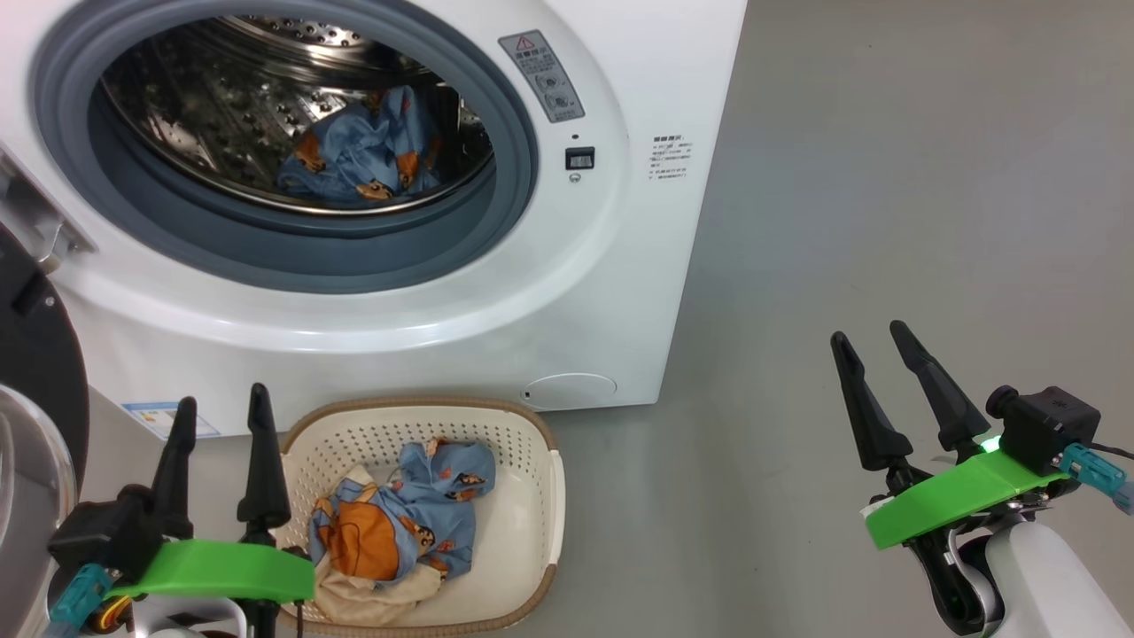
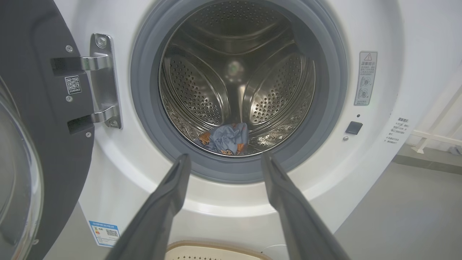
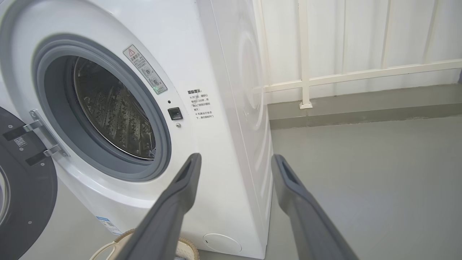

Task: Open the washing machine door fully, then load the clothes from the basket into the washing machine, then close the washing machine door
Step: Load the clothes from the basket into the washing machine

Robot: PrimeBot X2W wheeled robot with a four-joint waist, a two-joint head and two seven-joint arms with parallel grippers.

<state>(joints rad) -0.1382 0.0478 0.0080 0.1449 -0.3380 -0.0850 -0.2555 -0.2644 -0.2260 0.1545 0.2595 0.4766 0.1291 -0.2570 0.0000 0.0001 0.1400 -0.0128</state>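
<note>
The white washing machine [image 1: 620, 292] stands with its door [image 1: 35, 354] swung wide to the left on steel hinges. One blue bear-print piece of the clothes [image 1: 363, 151] lies in the steel drum [image 2: 234, 83]. The cream basket [image 1: 532, 496] sits on the floor below the opening, holding blue bear-print clothes [image 1: 416, 514] over a cream piece. My left gripper [image 1: 221, 412] is open and empty at the basket's left rim. My right gripper [image 1: 873, 341] is open and empty over bare floor to the machine's right.
Grey floor [image 1: 886, 177] spreads to the machine's right. A white railing and wall [image 3: 361, 54] stand behind it. The open door [image 2: 32, 126] takes up the space left of the basket.
</note>
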